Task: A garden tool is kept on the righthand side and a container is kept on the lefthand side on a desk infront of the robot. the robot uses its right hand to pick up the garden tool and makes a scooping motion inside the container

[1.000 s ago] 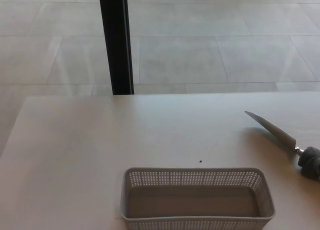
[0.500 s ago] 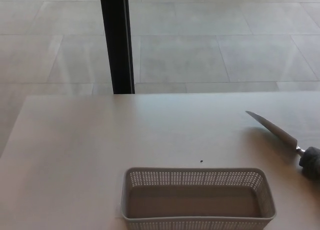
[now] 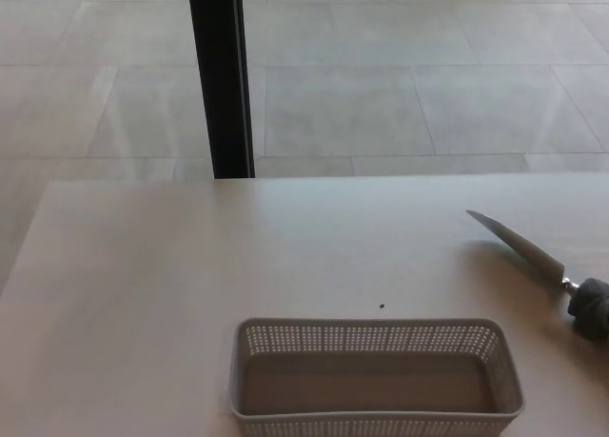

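Grey perforated container (image 3: pixel 375 375) cut off below; garden tool (image 3: pixel 539 263) handle clipped at right edge; neither hand visible.

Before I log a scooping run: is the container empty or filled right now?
Empty. The gray perforated container stands upright on the desk, and its bare floor shows with nothing inside.
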You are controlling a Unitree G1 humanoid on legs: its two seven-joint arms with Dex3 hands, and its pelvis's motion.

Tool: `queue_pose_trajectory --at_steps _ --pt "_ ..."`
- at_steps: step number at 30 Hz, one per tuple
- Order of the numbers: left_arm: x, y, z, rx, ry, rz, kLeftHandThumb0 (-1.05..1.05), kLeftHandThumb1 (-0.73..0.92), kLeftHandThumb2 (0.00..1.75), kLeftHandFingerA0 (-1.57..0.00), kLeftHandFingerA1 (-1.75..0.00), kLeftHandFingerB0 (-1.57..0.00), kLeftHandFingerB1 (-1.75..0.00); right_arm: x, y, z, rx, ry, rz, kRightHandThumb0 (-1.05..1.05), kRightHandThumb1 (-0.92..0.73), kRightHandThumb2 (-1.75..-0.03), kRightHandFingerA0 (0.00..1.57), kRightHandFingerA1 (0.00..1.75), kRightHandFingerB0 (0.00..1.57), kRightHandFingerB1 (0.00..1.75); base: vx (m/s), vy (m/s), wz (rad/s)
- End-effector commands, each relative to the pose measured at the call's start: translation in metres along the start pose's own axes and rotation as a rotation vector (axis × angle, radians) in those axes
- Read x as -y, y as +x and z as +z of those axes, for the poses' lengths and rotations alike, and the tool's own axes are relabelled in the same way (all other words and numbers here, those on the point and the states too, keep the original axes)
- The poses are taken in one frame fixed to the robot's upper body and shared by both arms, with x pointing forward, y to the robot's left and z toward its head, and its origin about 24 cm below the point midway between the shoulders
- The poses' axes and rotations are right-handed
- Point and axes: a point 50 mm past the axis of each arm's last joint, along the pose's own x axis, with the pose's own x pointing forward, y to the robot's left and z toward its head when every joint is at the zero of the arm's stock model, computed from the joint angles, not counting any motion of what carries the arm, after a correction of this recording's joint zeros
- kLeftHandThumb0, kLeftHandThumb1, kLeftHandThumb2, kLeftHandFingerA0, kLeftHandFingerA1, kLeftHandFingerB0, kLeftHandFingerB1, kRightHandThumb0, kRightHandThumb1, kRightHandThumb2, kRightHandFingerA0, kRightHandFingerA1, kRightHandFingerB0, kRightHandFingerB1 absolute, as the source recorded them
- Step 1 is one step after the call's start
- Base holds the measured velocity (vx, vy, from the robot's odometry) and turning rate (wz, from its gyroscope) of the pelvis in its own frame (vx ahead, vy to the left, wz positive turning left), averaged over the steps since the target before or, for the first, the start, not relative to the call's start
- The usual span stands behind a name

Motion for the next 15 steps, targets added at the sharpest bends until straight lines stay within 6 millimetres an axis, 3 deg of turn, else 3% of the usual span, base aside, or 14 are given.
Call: queue_pose_trajectory --at_steps 1,2,4,8,9,12,13,14,15 --pt "-0.002 -0.002 -0.002 0.035 -0.014 -0.002 -1.05 0.04 0.99 -0.97 -1.35 -0.97 -1.21 -0.005 0.008 -0.017 -0.138 -0.171 0.073 -1.03 -0.72 -1.13 0.03 0.10 0.13 0.15 0.00 0.000 0.00" --pt "-0.002 -0.002 -0.001 0.037 -0.009 -0.005 -0.24 -0.31 0.74 -1.08 -1.17 -1.03 -1.10 -0.007 0.010 -0.017 -0.149 -0.179 0.080 -1.02 -0.71 -1.11 0.01 0.11 0.10 0.17 0.00 0.000 0.00" --pt "-0.003 -0.002 -0.003 0.029 -0.016 0.002 -0.22 -0.31 0.74 -1.11 -1.16 -1.07 -1.10 -0.011 0.012 -0.016 -0.149 -0.189 0.091 -1.00 -0.70 -1.10 0.02 0.13 0.13 0.18 0.00 0.000 0.00" --pt "-0.003 -0.003 -0.003 0.027 -0.020 0.002 -0.24 -0.31 0.76 -1.10 -1.19 -1.04 -1.11 -0.014 0.015 -0.013 -0.151 -0.220 0.097 -0.96 -0.67 -1.09 0.02 0.16 0.10 0.20 0.00 0.000 0.00" --pt "-0.003 -0.003 -0.005 0.012 -0.012 0.006 -1.05 -0.02 1.03 -1.02 -1.31 -0.95 -1.20 -0.016 0.018 -0.008 -0.145 -0.226 0.100 -0.95 -0.67 -1.06 0.01 0.17 0.10 0.22 0.00 0.000 0.00" --pt "-0.003 -0.003 -0.007 -0.002 -0.005 0.005 -1.05 -0.01 1.00 -0.96 -1.29 -0.93 -1.19 -0.018 0.022 -0.001 -0.145 -0.234 0.106 -0.95 -0.65 -1.04 0.01 0.16 0.10 0.22 0.00 0.000 0.00" --pt "-0.003 -0.003 -0.006 0.006 0.002 0.003 -0.22 -0.27 0.74 -1.10 -1.13 -1.06 -1.08 -0.018 0.023 0.000 -0.151 -0.243 0.109 -0.94 -0.65 -1.03 0.02 0.15 0.11 0.22 0.00 0.000 0.00" --pt "-0.004 -0.003 -0.007 0.003 -0.015 0.008 -1.05 -0.04 1.18 -0.79 -1.44 -0.80 -1.30 -0.018 0.027 0.002 -0.160 -0.255 0.108 -0.94 -0.64 -1.03 0.01 0.15 0.11 0.22 0.00 0.000 0.00" --pt "-0.003 -0.003 -0.007 0.008 -0.017 0.004 -1.05 -0.07 1.19 -0.83 -1.44 -0.87 -1.24 -0.017 0.029 0.002 -0.171 -0.260 0.107 -0.95 -0.63 -1.03 0.01 0.13 0.11 0.22 0.00 0.000 0.00"
